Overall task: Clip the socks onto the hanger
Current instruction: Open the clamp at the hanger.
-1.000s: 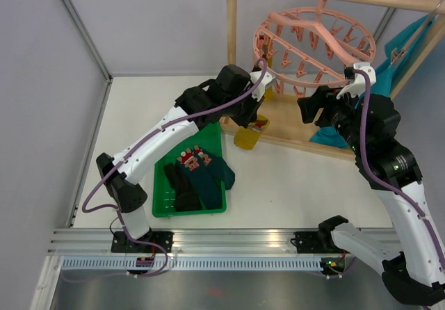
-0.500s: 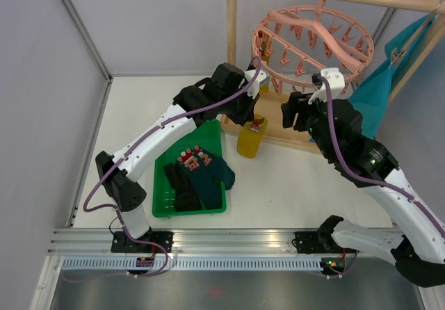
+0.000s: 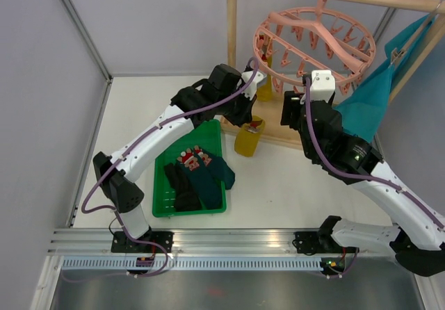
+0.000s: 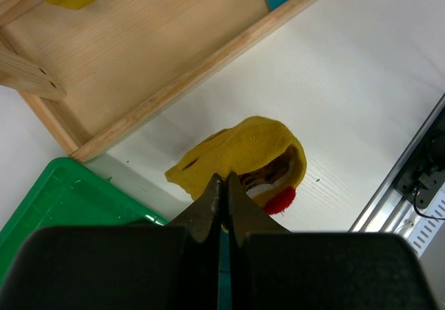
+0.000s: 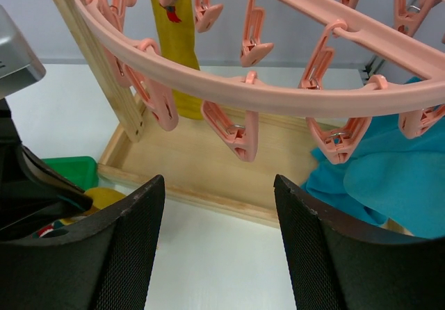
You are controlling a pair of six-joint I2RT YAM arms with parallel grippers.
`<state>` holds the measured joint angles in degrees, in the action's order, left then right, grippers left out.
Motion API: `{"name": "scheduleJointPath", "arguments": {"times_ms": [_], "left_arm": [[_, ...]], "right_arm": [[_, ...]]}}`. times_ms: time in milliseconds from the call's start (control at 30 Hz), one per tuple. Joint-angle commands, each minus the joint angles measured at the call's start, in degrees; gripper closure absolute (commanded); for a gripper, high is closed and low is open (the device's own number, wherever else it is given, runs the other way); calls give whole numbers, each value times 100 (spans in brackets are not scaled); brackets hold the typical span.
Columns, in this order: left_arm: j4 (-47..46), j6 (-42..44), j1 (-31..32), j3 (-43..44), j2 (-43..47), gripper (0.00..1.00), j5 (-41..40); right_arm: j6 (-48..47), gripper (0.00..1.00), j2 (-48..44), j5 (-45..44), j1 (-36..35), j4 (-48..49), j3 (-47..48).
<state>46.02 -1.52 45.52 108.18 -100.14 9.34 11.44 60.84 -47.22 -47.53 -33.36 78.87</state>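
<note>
My left gripper is shut on a mustard yellow sock with a red-and-white inside, which hangs over the table beside the wooden rack base. In the left wrist view the gripper pinches the sock at its edge. My right gripper is open and empty below the near rim of the pink hanger. In the right wrist view the gripper is under the hanger ring and a peg. Another yellow sock hangs clipped at the ring's left.
A green bin holds a black sock and dark teal socks with a red-and-white pattern. The wooden frame rack carries the hanger, and a large teal cloth hangs at its right. Grey walls stand to the left and behind.
My right arm has turned and shifted slightly left under the hanger's near rim, close to my left gripper. The left gripper and its sock have barely moved.
</note>
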Motion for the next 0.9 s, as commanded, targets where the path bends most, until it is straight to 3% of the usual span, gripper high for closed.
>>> {"name": "scheduleJointPath", "arguments": {"times_ms": [0,867], "left_arm": [[-269,-77,-34,-16,258,98,147],[-287,-33,-52,-113,319,98,217]], "right_arm": [[-186,29,68,-446,-37,172,216],[-749,29,543,-938,-37,840,278]]}}
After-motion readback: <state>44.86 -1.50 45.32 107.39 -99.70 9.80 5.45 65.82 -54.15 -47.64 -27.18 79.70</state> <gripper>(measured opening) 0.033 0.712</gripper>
